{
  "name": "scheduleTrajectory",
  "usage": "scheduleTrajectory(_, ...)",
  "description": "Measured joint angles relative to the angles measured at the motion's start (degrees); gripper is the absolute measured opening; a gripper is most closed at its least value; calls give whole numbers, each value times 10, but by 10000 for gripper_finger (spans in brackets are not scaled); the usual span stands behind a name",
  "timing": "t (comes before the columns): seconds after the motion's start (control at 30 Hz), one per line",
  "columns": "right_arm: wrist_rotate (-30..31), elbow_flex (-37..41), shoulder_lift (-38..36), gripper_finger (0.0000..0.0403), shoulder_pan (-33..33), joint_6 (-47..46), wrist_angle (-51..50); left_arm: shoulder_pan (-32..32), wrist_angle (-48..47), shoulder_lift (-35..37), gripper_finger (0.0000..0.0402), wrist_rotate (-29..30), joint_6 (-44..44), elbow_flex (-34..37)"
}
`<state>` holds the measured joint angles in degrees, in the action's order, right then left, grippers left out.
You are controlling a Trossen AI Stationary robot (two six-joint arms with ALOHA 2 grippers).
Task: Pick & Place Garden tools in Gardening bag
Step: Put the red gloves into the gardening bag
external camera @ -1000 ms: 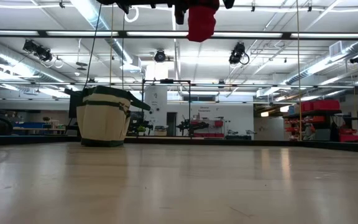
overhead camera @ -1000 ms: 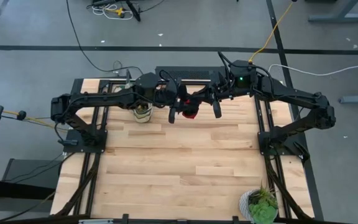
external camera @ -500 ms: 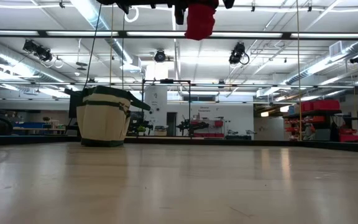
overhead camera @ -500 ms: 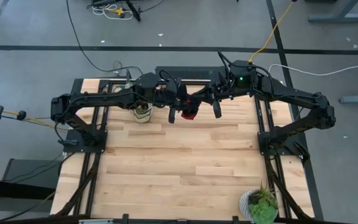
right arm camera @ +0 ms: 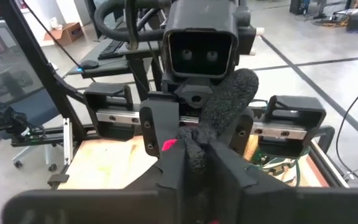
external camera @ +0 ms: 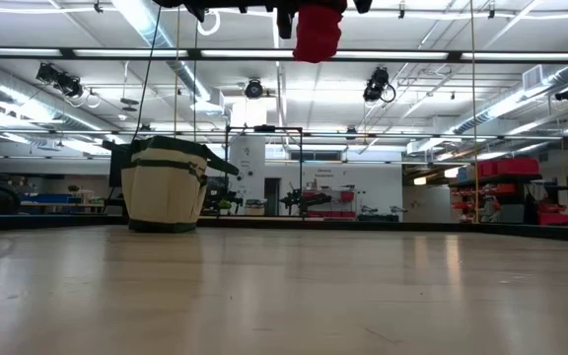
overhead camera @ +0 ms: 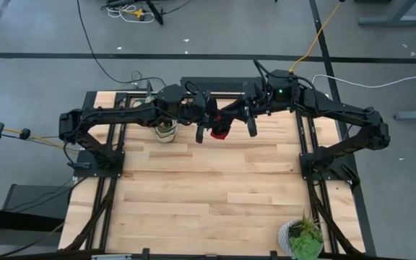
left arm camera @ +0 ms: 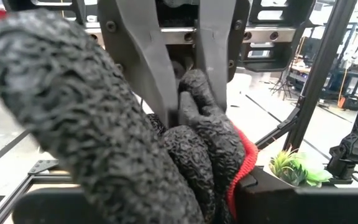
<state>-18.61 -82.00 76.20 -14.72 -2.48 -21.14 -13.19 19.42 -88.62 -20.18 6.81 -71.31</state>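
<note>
Long ceiling lights [external camera: 156, 25] are glowing over a wide workshop hall. A grey floor [overhead camera: 42, 29] with dark tape lines [overhead camera: 193, 55] is surrounding the wooden tabletop [overhead camera: 208, 195]; cables [overhead camera: 92, 50] are trailing across it.

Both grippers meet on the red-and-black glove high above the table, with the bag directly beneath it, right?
Not directly beneath: the high view shows the bag off to the left arm's side of the glove. Both grippers, left and right, do meet on it.
</note>
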Motion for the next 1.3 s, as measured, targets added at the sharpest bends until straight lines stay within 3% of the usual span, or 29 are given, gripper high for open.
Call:
scheduleTrajectory(0.27, 5, 0, -13, 143, 0, -1, 25, 0, 1, 0, 49, 0, 0, 0)
scheduleTrajectory(0.4, 47, 0, -25, 179, 0, -8, 25, -1, 0, 0, 49, -1, 0, 0)
scheduleTrajectory(0.6, 62, 0, -41, 214, -1, -1, 22, -5, -1, 2, 48, -1, -2, 0)
scheduleTrajectory(1.0, 62, 0, -44, 200, -1, 0, 5, -47, -71, 56, 48, 1, -6, 0)
scheduleTrajectory(1.3, 62, 0, -44, 185, -1, 0, 7, -87, -184, 114, 48, 0, -18, 0)
